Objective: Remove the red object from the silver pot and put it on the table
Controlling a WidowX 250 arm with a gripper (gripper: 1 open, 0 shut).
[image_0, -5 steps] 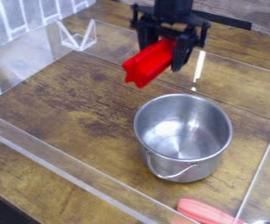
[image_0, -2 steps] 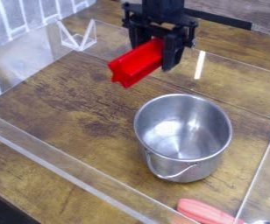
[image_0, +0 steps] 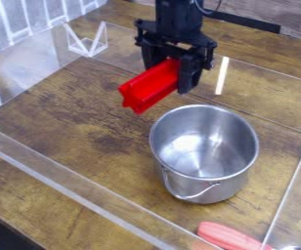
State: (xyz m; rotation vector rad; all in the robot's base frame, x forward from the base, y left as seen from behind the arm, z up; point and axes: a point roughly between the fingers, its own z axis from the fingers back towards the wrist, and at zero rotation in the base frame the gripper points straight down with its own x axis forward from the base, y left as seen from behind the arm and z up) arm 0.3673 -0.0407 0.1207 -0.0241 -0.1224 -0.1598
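Observation:
The red object (image_0: 152,86), a bright red long block, hangs tilted in the air above the table (image_0: 75,107), up and left of the silver pot (image_0: 204,151). My black gripper (image_0: 177,70) points down and is shut on the block's upper right end. The block is clear of the pot and does not touch the wood. The round steel pot stands upright in front of the gripper, its pale inside empty and its wire handle hanging at the near side.
Clear acrylic walls (image_0: 62,181) border the wood on the left, front and right. A clear triangular stand (image_0: 85,39) sits at the back left. A salmon-red rounded handle-like thing (image_0: 238,237) lies at the bottom right corner.
The gripper and red block have swung a little left and down, and the block has rolled to a flatter tilt. The pot has not moved.

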